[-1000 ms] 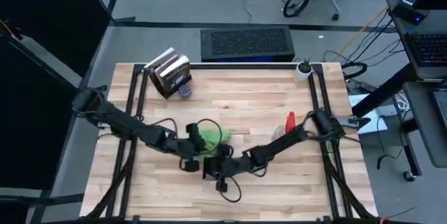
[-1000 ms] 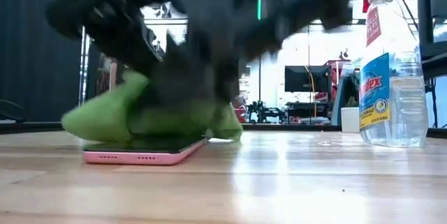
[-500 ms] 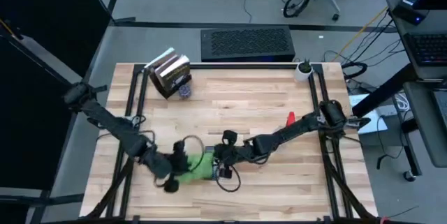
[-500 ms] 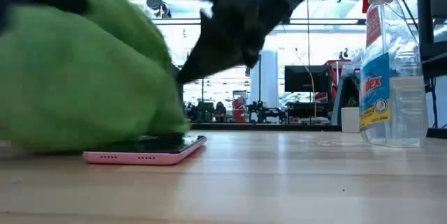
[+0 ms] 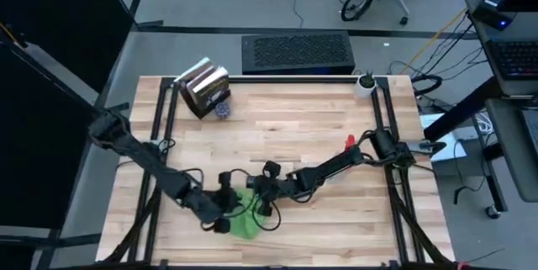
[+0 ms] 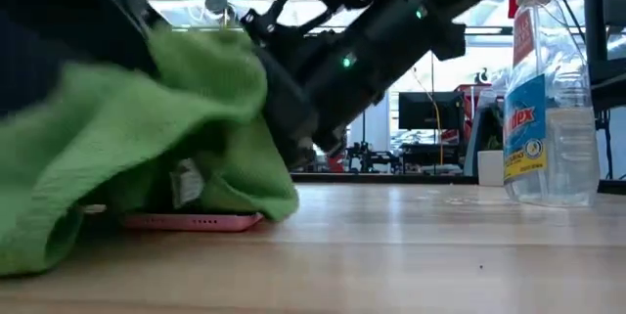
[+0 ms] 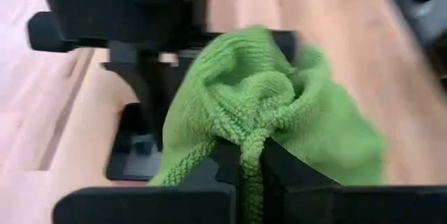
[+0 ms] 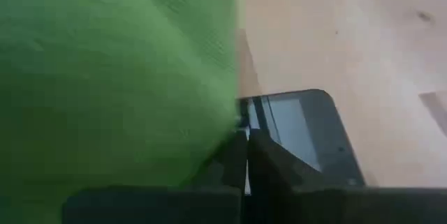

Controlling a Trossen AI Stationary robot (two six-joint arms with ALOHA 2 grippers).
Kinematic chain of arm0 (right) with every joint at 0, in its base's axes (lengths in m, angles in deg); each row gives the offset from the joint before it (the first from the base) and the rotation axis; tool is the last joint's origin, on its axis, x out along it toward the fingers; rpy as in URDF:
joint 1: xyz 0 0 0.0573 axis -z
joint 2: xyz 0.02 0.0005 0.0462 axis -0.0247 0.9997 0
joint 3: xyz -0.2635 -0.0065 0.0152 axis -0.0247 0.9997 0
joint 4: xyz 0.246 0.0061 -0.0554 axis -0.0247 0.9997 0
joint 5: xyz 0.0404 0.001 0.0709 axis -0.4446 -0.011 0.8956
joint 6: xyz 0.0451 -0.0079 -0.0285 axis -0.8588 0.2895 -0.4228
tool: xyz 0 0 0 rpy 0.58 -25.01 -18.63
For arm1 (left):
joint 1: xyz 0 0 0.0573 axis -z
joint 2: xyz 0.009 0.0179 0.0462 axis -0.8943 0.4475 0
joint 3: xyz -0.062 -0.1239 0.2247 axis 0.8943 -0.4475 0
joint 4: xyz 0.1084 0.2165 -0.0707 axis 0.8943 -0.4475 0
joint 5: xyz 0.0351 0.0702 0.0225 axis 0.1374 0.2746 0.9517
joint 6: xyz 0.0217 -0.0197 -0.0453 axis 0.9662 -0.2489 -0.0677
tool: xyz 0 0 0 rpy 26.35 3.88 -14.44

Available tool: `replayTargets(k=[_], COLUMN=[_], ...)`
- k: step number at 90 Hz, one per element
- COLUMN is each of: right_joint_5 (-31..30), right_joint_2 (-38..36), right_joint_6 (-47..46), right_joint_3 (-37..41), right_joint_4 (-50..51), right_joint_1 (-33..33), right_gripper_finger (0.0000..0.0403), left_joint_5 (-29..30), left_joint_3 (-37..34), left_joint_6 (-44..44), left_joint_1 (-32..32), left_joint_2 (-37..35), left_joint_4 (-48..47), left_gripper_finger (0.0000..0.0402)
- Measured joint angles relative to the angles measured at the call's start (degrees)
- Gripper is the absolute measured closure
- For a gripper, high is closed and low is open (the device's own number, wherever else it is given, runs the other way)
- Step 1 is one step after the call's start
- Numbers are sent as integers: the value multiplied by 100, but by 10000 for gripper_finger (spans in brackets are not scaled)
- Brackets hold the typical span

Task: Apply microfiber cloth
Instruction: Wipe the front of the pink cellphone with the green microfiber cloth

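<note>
Low view, nearest the camera: bright green microfiber cloth point(image 6: 127, 148) draped over a flat pink-edged phone with a dark screen point(image 6: 196, 221), which lies on the light wooden slat table point(image 6: 411, 255). Cloth covers most of the phone; only its near pink edge shows in this view.

Left gripper point(image 7: 250, 161) has its fingers pinched together on a bunched fold of the cloth, fabric squeezed between the two pads. From above it sits at the front-centre of the table point(image 5: 220, 217), with the cloth point(image 5: 245, 221) spilling out just beside it toward the front edge.

Right gripper point(image 8: 244, 155) is down at the phone, fingers closed together at its edge, pressed against the dark screen point(image 8: 300, 130); the cloth point(image 8: 112, 70) touches the gripper and fills the space on one side of it. Can't tell whether anything is caught between the fingers. From above the right gripper point(image 5: 262, 196) is just behind the cloth, arm stretched across from the right side.

Further back on the right: clear plastic spray bottle with a red trigger point(image 6: 548, 89), upright, well apart from the phone.

Far back-left corner: stack of books point(image 5: 204, 87), tilted.
</note>
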Motion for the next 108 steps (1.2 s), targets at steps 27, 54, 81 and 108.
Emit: replayTargets(k=[27, 54, 81, 108], right_joint_5=[6, 192, 254, 299], right_joint_2=[128, 126, 132, 132], right_joint_6=[-145, -179, -92, -28], right_joint_3=[-24, -14, -13, -7], right_joint_4=[-110, 158, 154, 142], right_joint_1=[4, 33, 63, 89], right_gripper_finger=[403, 403, 403, 403], left_joint_5=[-421, -872, -1606, -1622], left_joint_3=[11, 20, 27, -28], left_joint_6=[189, 296, -2, -132], left_joint_1=[-492, -558, -247, 19], left_joint_2=[968, 1538, 1592, 1074], left_joint_4=[420, 1555, 1661, 1345], left_gripper_finger=[401, 401, 401, 401])
